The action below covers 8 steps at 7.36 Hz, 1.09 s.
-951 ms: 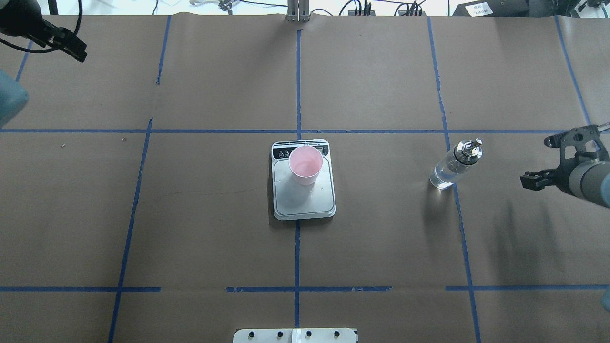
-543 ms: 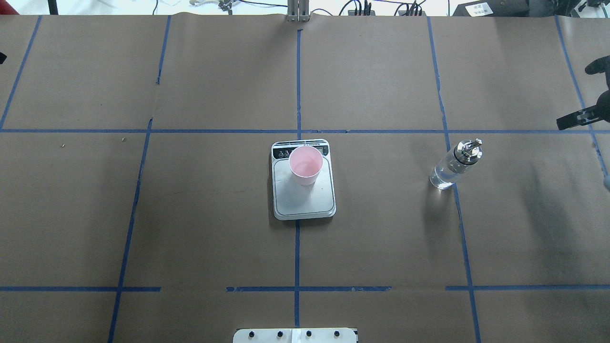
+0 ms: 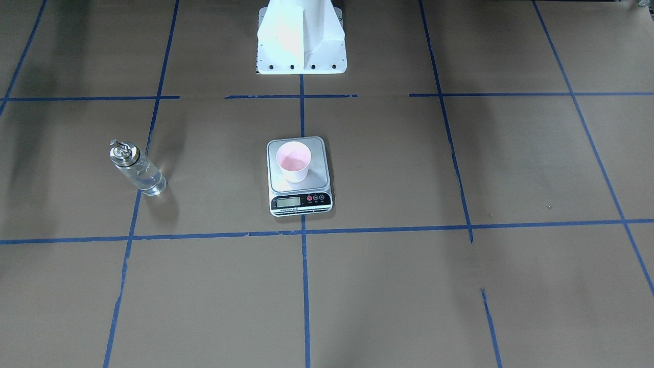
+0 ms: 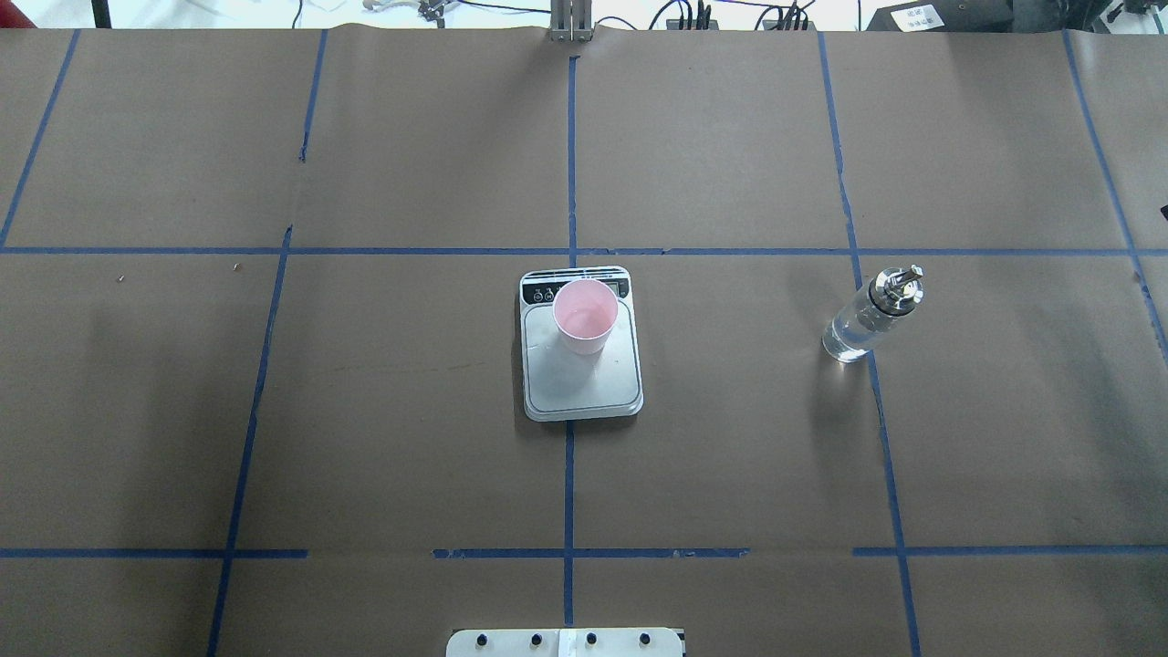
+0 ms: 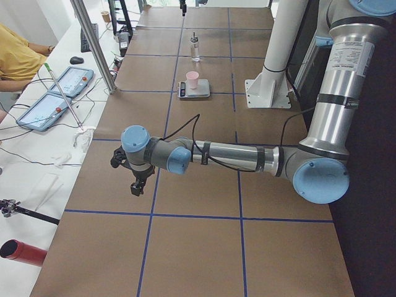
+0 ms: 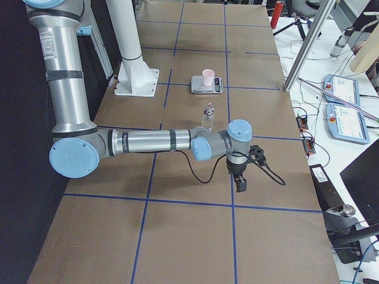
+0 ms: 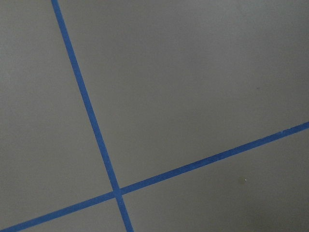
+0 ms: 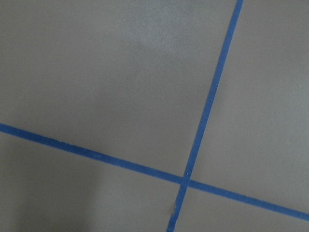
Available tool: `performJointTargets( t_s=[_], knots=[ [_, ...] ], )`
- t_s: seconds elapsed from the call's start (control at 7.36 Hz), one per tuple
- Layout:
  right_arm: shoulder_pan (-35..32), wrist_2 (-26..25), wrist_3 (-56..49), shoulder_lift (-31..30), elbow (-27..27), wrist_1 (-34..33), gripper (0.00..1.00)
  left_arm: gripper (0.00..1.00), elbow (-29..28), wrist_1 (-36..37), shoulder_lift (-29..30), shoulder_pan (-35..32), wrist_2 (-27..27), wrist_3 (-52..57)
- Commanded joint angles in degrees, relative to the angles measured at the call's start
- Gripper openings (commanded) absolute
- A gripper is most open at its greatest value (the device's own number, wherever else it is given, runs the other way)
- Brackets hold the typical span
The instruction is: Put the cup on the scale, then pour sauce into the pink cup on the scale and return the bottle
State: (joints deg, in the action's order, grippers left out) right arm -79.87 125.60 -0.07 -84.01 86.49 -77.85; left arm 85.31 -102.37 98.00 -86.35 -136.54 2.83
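Observation:
The pale pink cup (image 4: 585, 315) stands upright on the scale (image 4: 584, 388), toward its display end; both also show in the front view, the cup (image 3: 293, 161) on the scale (image 3: 300, 202). The clear glass bottle (image 4: 867, 315) with clear sauce and a silver spout stands alone on the table on my right side, and shows in the front view too (image 3: 138, 168). My left gripper (image 5: 137, 185) hangs over the table's left end, far from the cup. My right gripper (image 6: 241, 184) hangs over the right end, past the bottle (image 6: 208, 115). Both are open.
Blue tape lines grid the brown table. The white robot pedestal (image 3: 301, 36) stands at the table's near edge. Control tablets (image 5: 55, 93) and a seated person (image 5: 15, 55) are beyond the far edge, with cables and stands.
Both arms have left the overhead view: the left went off the far left corner, the right swung away and off the right edge. Cup, scale and bottle have not moved.

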Motion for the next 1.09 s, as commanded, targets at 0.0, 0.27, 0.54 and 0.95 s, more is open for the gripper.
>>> performJointTargets(
  t_s=[0.0, 0.27, 0.54, 0.95],
  knots=[
    [-1.34, 2.9, -0.21, -3.6, 0.25, -0.29, 1.0, 1.0, 4.92, 0.23, -7.44, -3.82, 0.3, -1.41],
    [-0.91, 2.64, -0.11, -3.28, -2.37, -0.2, 1.0, 1.0, 13.79, 12.66, -11.68, -5.15, 0.92, -3.54],
    [-0.9, 2.99, -0.02, -3.53, -2.46, -0.28, 1.0, 1.0, 14.27, 11.58, -13.98, -4.62, 1.53, -2.31],
    [-0.99, 6.15, 6.45, -6.06, -1.59, 0.41, 1.0, 1.0, 13.57, 7.18, -14.24, -4.01, 0.75, -1.86]
  ],
)
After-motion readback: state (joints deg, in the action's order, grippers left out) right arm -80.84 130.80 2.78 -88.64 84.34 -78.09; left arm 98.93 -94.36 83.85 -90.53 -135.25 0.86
